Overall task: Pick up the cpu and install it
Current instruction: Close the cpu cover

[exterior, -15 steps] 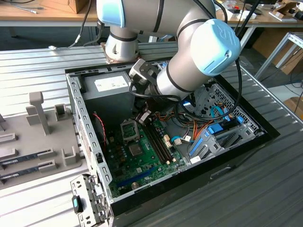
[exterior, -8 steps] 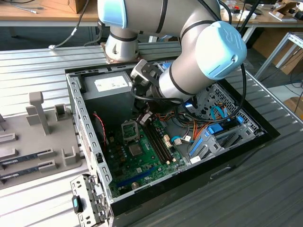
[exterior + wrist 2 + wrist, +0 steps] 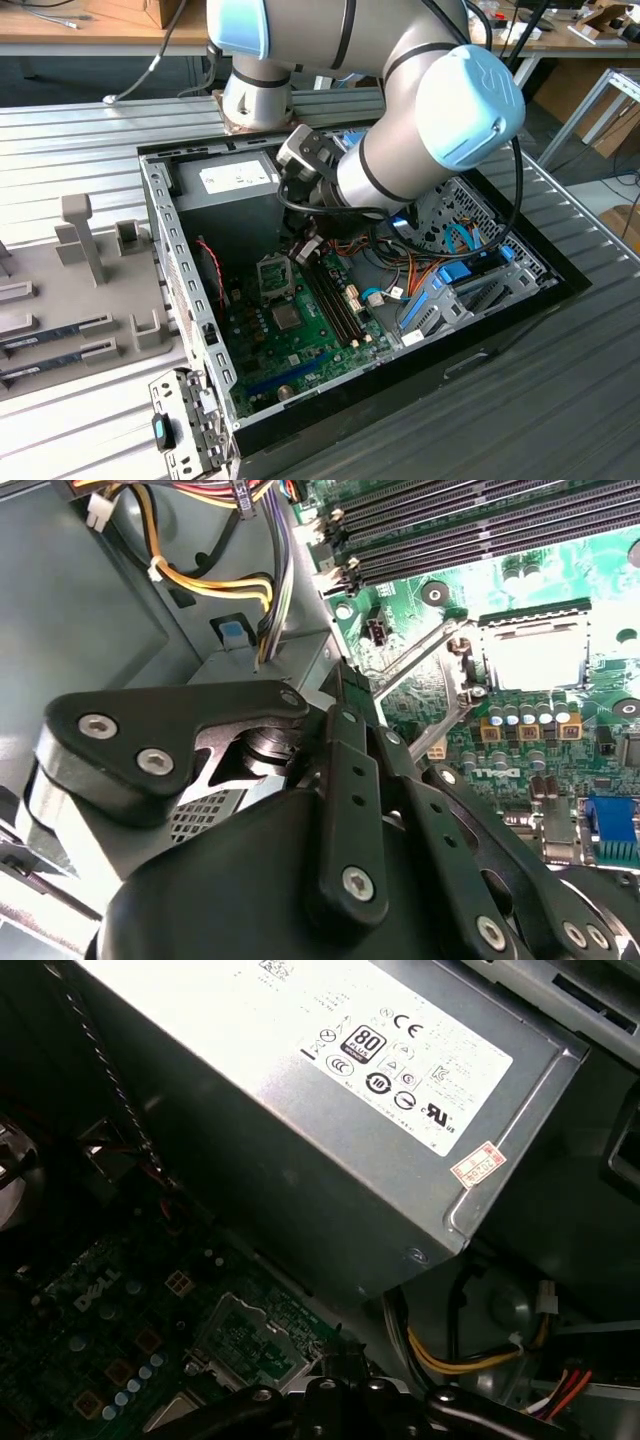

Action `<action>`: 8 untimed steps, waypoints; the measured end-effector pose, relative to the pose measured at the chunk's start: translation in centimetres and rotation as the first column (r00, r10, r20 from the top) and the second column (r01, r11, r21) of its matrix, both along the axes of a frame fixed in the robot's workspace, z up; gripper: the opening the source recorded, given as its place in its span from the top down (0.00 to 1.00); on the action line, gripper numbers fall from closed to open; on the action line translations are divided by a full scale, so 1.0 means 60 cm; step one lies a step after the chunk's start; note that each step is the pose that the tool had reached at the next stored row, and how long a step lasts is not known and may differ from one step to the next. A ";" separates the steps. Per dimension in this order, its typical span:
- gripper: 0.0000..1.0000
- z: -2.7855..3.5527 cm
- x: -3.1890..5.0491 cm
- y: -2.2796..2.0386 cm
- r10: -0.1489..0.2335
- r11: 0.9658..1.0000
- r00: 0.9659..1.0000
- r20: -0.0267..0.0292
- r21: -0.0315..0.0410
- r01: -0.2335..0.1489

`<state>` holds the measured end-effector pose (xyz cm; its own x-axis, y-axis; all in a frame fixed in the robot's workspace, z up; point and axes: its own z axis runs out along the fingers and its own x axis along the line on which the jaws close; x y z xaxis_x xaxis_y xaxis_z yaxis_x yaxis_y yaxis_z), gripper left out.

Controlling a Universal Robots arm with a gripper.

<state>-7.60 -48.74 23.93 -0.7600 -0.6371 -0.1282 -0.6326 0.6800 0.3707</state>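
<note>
An open computer case [image 3: 175, 260] lies on the metal table with the arm reaching down into it. My gripper [image 3: 303, 248] hangs low over the green motherboard [image 3: 300, 340], just beside the square processor socket [image 3: 275, 273] on the side toward the memory slots. In the second wrist view the gripper's black linkage [image 3: 350, 810] is in the foreground. Past it the socket [image 3: 530, 652] holds a pale silvery square that looks like the cpu, though glare makes this uncertain. The socket's metal retaining frame [image 3: 425, 670] stands raised; it also shows in the first wrist view [image 3: 250, 1345].
The grey power supply [image 3: 235, 180] walls the case's far end, close to the gripper. Yellow and orange cables [image 3: 210, 580] run beside the memory slots [image 3: 335, 300]. A blue-tabbed drive cage [image 3: 450, 285] is at the exterior view's right. A grey tray [image 3: 90, 290] with dark memory sticks [image 3: 50, 335] sits left.
</note>
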 end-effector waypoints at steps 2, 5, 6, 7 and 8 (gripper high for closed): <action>0.89 0.000 0.000 -0.0024 0.000 1.000 1.000 0.000 0.004 0.000; 0.89 0.000 0.000 -0.0093 0.000 1.000 1.000 0.000 0.011 0.000; 0.89 0.000 0.000 -0.0112 0.000 1.000 1.000 0.000 0.012 0.000; 0.89 0.000 0.000 -0.0126 0.000 1.000 1.000 0.000 0.014 0.000; 0.89 0.000 0.000 -0.0153 0.000 1.000 1.000 0.000 0.016 0.000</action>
<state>-7.60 -49.66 23.95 -0.7601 -0.6350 -0.1381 -0.6325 0.6742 0.3813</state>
